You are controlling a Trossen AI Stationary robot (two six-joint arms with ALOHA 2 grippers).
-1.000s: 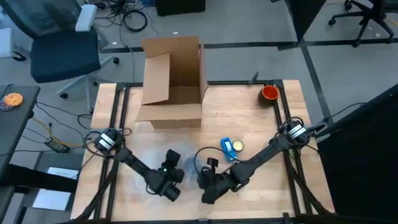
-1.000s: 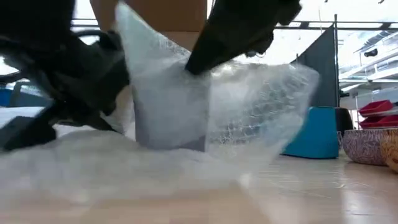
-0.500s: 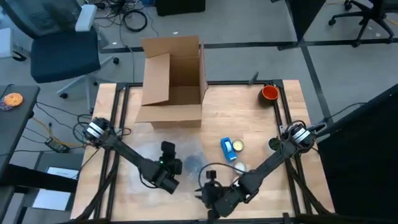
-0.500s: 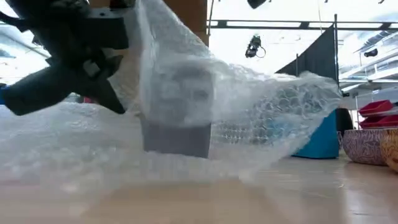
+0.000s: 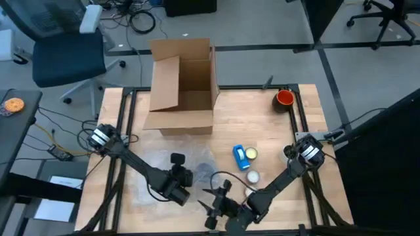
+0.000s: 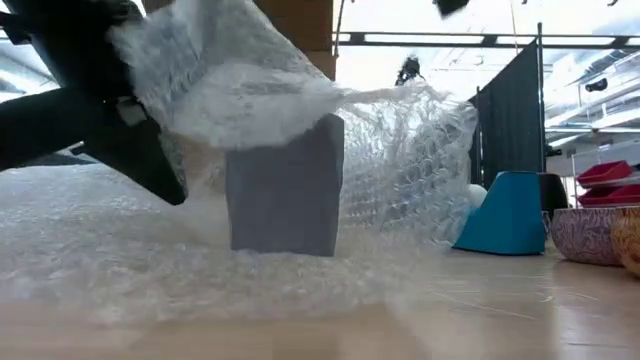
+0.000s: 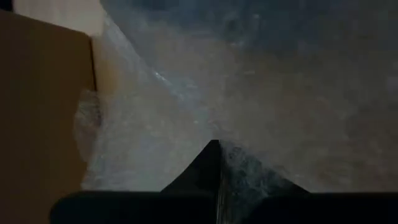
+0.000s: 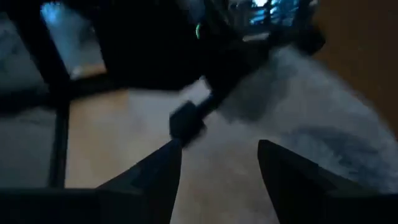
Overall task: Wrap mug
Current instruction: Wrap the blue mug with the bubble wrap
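A grey mug stands upright on a sheet of bubble wrap spread over the near middle of the table. One flap of the wrap is raised and draped over the mug's top. The mug's near side shows bare, and more wrap stands behind it at the right. My left gripper is at the mug's left, shut on the raised flap. My right gripper hovers open by the table's near edge, clear of the wrap. My left gripper pinches the bubble wrap between its two shut fingers. Whether it has an edge or a fold, I cannot tell. The held flap is lifted off the table and runs from the fingers over the mug's top; the rest of the sheet lies on the table.
An open cardboard box stands at the far middle and an orange cup at the far right. A blue object and a small white round thing lie right of the wrap. Patterned bowls sit at the low view's right.
My right gripper has left the wrap and drawn back toward the table's near edge, out of the low view. The wrap that covered the mug's near side has come up off it. It now hangs from my left gripper as a flap over the mug's top.
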